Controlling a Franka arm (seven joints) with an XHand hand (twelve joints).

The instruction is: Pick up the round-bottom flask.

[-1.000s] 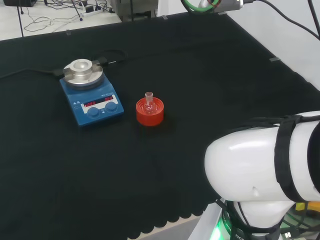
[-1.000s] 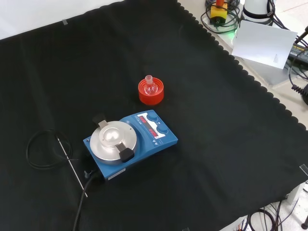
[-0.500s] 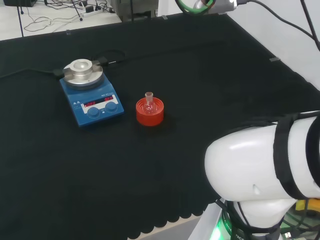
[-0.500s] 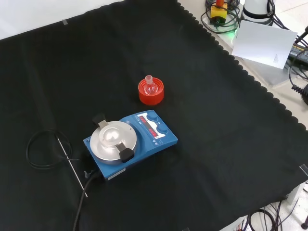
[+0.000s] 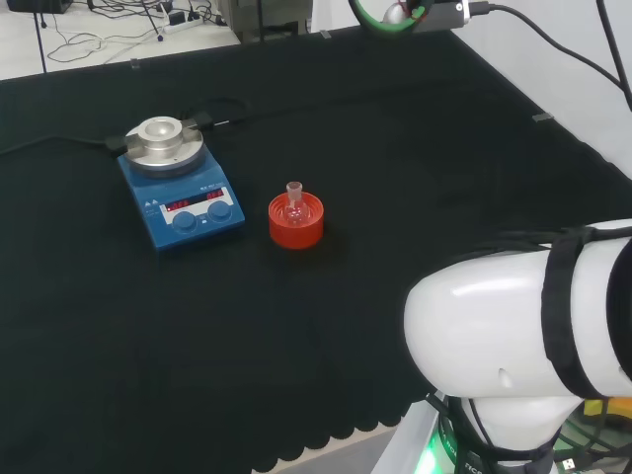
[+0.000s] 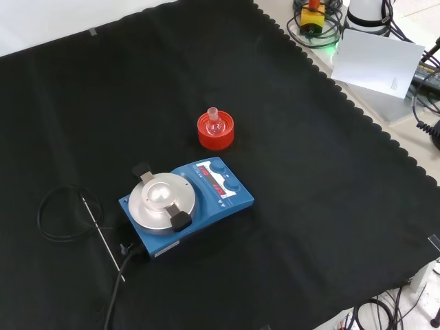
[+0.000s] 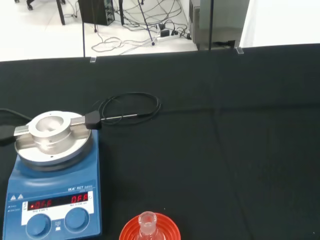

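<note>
A small clear round-bottom flask (image 5: 293, 202) (image 6: 214, 124) stands upright in a red ribbed ring stand (image 5: 296, 223) (image 6: 216, 133) near the middle of the black cloth. In the wrist view the flask's neck (image 7: 147, 223) and the red stand (image 7: 131, 231) appear some way off from the camera, so the wrist is well clear of them.
A blue hotplate stirrer (image 5: 181, 204) (image 6: 189, 197) (image 7: 54, 197) with a round metal top stands just beside the stand, left of it in the head view. Its black cable and a thin probe (image 6: 103, 240) (image 7: 127, 114) lie on the cloth behind it. The arm's white link (image 5: 523, 326) bulks at the head view's right.
The flask, stand and hotplate have not moved. At the head view's top edge the arm's part with the green ring has shifted slightly.
</note>
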